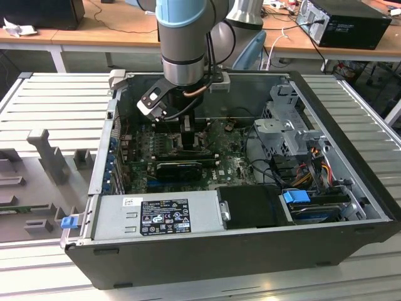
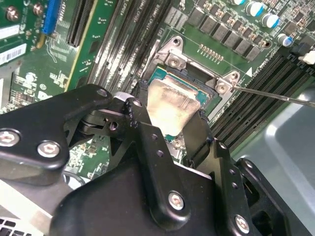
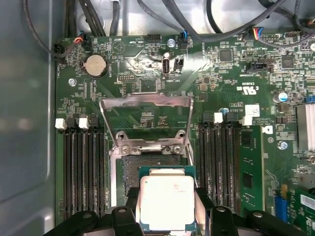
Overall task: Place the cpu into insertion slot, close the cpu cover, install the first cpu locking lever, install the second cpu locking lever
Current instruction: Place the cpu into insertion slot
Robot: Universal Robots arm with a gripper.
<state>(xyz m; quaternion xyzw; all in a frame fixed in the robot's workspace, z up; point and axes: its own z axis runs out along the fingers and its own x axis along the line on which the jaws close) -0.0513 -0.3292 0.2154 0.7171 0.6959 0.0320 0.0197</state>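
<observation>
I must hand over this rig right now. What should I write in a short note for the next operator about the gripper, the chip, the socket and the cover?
Gripper: shut on the chip, one finger on each side.
Chip: held over the socket, hiding part of it; I cannot tell whether it touches.
Cover: open, swung up off the socket.
Lever: a thin rod, unlatched, sticking out beside the socket.
Done: chip is gripped and at the socket.
Left: chip not released, cover not closed, levers not locked.
</observation>
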